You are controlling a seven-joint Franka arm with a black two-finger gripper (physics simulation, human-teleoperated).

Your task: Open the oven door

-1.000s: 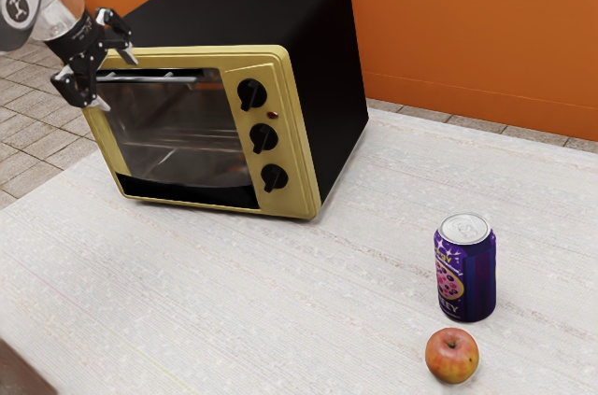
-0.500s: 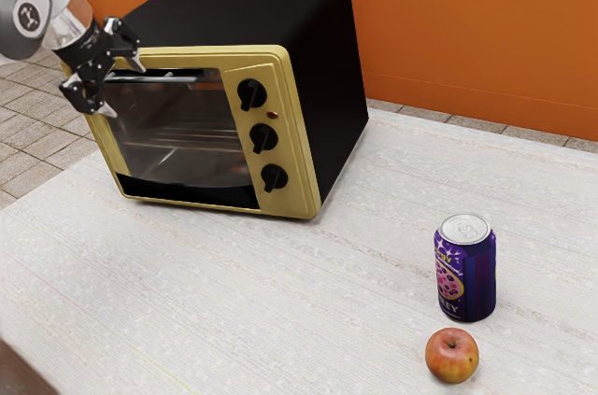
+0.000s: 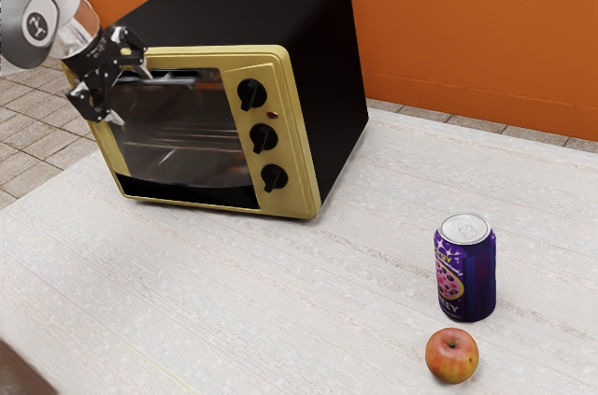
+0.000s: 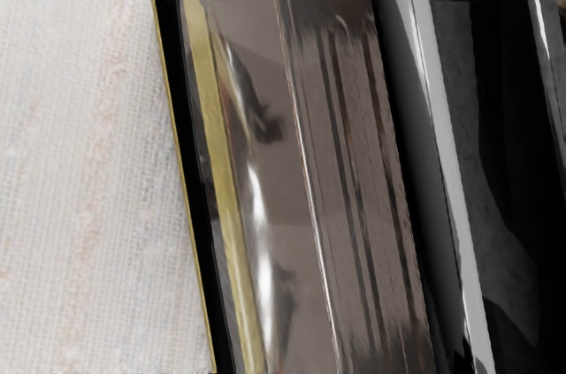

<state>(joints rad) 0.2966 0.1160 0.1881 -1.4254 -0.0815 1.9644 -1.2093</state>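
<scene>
Oven door (image 3: 177, 138) sits closed on the oven (image 3: 322, 87), handle (image 3: 176, 82) along its top; the gripper (image 3: 131, 97) hovers there, fingers (image 3: 114, 118) spread (wide, I judge, to straddle the bar before pulling outward).

Gripper (image 3: 133, 99): shifted toward the exterior view's right, slightly lower, farther along handle (image 3: 176, 83) | Arm (image 3: 47, 26): carried the same way | Door glass (image 3: 187, 129): reflections altered, pale streak added
</scene>
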